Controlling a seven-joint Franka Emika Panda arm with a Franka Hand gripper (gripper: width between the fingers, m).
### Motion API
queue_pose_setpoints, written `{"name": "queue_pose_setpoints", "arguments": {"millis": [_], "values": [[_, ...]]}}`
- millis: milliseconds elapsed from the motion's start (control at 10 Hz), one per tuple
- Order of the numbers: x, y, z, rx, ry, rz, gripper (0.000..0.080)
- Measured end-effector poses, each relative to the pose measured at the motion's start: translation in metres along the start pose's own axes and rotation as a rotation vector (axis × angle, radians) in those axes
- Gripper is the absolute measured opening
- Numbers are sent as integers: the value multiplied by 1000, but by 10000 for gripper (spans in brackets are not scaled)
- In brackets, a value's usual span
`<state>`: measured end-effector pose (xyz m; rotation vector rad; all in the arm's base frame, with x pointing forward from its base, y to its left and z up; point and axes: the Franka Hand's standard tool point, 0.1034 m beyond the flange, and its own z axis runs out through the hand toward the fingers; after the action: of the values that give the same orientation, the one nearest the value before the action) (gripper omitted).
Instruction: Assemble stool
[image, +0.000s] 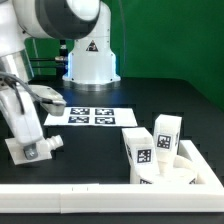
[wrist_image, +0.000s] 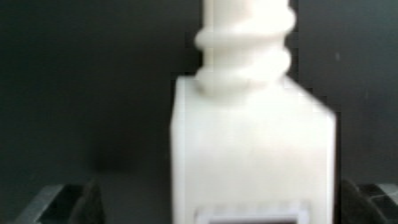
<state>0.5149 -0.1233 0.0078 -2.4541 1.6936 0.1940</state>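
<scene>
My gripper (image: 30, 140) is low over the table at the exterior view's left, open around a white stool leg (image: 36, 150) lying there. In the wrist view that leg (wrist_image: 253, 130) fills the middle, a square block ending in a rounded peg. It lies between the dark fingers (wrist_image: 54, 205) of my gripper (wrist_image: 214, 208), with black table showing on either side of it. At the exterior view's lower right is the round seat (image: 190, 176). Two tagged legs (image: 140, 155) (image: 167, 136) stand on it.
The marker board (image: 90, 117) lies flat behind the middle of the black table. A long white rail (image: 90, 200) runs along the front edge. The robot's white base (image: 92, 60) stands at the back.
</scene>
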Motion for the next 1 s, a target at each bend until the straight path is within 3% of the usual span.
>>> {"name": "queue_pose_setpoints", "arguments": {"millis": [100, 300, 400, 500, 600, 800, 1000], "values": [[-6, -4, 2, -4, -2, -3, 649], [-4, -2, 2, -3, 0, -10, 620], [-4, -3, 2, -4, 0, -21, 447], [-6, -4, 0, -5, -3, -83, 447], [-14, -5, -5, 1, -10, -207, 330], [-31, 8, -19, -1, -20, -511, 330], [-30, 15, -20, -2, -23, -621, 330]]}}
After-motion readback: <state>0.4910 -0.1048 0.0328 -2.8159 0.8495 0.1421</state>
